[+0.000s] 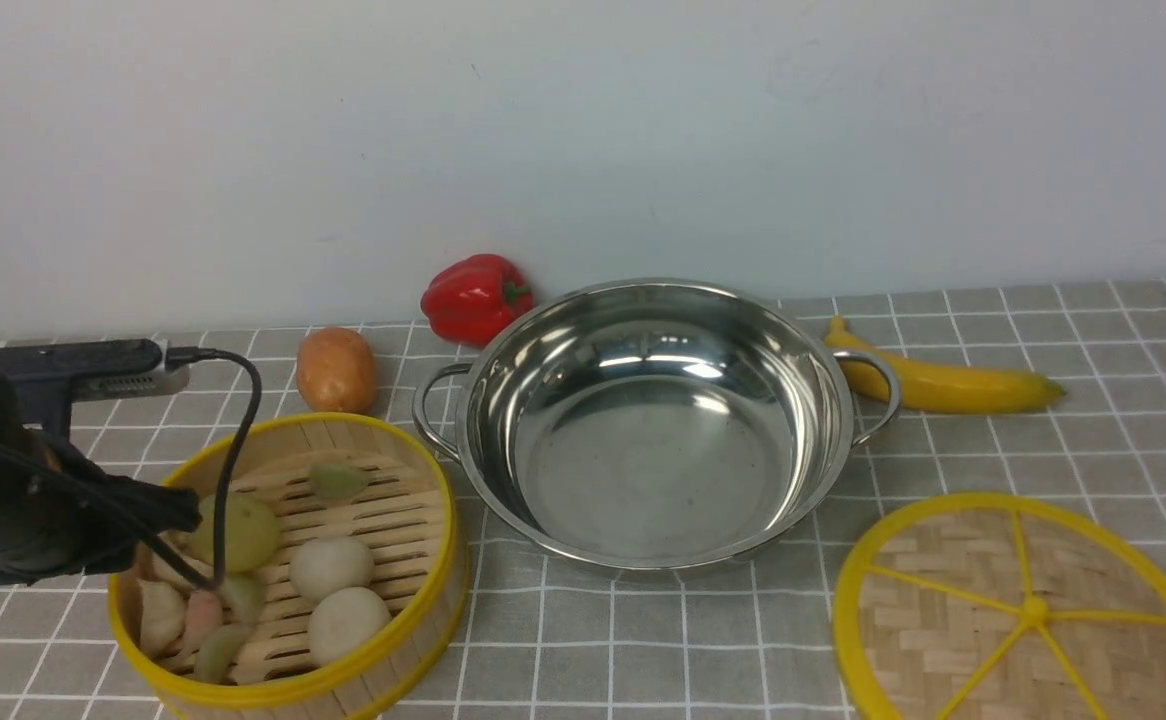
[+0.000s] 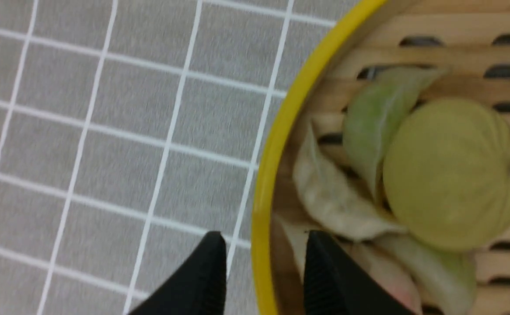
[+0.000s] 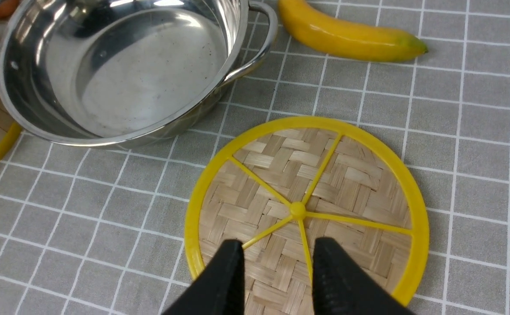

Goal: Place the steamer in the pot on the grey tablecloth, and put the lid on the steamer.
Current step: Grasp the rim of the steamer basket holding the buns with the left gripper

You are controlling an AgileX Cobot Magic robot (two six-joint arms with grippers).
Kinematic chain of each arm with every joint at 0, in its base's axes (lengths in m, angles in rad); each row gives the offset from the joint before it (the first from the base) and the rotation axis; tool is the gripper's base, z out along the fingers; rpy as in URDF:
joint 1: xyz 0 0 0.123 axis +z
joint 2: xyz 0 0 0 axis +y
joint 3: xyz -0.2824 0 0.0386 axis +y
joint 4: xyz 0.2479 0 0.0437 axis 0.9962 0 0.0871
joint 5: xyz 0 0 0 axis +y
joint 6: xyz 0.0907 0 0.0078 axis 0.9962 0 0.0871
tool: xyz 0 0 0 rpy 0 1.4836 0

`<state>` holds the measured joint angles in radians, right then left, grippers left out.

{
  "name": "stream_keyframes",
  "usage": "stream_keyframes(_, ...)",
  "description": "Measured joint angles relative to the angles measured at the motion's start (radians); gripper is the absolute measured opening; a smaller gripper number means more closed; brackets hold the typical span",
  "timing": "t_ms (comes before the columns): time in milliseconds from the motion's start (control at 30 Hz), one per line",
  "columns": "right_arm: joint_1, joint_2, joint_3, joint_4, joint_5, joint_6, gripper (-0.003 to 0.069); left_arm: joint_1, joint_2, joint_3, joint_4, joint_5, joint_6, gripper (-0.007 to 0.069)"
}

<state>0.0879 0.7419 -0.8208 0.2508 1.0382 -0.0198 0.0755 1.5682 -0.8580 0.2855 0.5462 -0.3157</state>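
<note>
Nothing is placed yet: the steamer (image 1: 451, 560) sits near-left of the pot (image 1: 658, 440), the left gripper (image 2: 264, 238) parted astride its rim, the lid (image 1: 1028, 610) lies near-right under the right gripper (image 3: 277, 243), parted and empty, and the pot stands empty farther back on the grey tablecloth (image 1: 1093, 440).

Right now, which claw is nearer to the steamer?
Left. The left claw straddles the rim of the steamer, one finger inside, one outside. The right claw hovers over the lid, past the pot.

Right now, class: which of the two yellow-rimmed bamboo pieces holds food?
The steamer, the deep basket left of the pot, with buns and dumplings; the flat lid carries nothing.
</note>
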Motion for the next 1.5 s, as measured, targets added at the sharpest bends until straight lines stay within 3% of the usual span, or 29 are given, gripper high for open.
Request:
stream_keyframes(900,0.000,0.000,0.000,0.035,0.011,-0.018,0.0240,0.078,0.199,-0.044,0.051,-0.125,-0.015,0.0240)
stream_keyframes(1033,0.000,0.000,0.000,0.036,0.012,-0.018,0.0240,0.078,0.215,-0.046,0.051,-0.134,-0.015,0.0165)
stream_keyframes(1133,0.000,0.000,0.000,0.036,0.012,-0.018,0.0240,0.079,0.213,-0.046,0.055,-0.133,-0.006,0.0060)
stream_keyframes(1300,0.000,0.000,0.000,0.036,0.014,-0.018,0.0240,0.117,0.186,-0.056,0.043,-0.090,-0.005,0.0050)
stream_keyframes(1500,0.000,0.000,0.000,0.036,0.014,-0.018,0.0240,0.203,0.120,-0.179,0.049,0.083,0.047,0.0039)
